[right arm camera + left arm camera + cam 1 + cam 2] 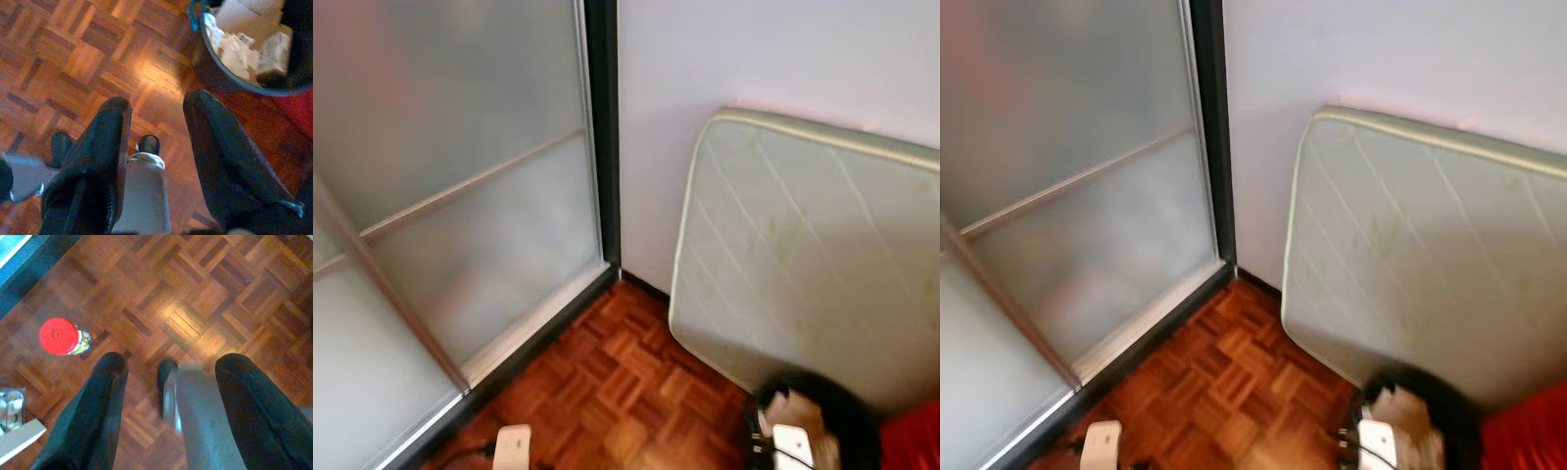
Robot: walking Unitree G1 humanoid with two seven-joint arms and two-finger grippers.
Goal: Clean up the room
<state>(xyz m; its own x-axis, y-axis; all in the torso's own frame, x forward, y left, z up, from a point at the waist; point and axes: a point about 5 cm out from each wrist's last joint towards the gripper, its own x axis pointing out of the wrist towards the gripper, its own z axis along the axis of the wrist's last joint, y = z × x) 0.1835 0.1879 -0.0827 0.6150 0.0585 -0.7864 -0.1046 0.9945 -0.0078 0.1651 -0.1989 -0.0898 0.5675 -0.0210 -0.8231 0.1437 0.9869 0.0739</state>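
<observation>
A small jar with a red lid [61,336] stands upright on the parquet floor, seen from above in the left wrist view. My left gripper [171,363] hangs open above the floor, to one side of the jar, and holds nothing. A dark round bin [215,73] full of crumpled paper and cartons sits on the floor just beyond my right gripper [159,103], which is open and empty. In the eye views the same bin [847,416] stands at the bottom right, in front of the mattress.
A pale quilted mattress [803,245] leans on the white wall to the right. Frosted sliding doors [460,196] with a dark track close off the left. Something red [913,441] lies beside the bin. A white box [17,433] lies near the jar. Open parquet [617,382] lies ahead.
</observation>
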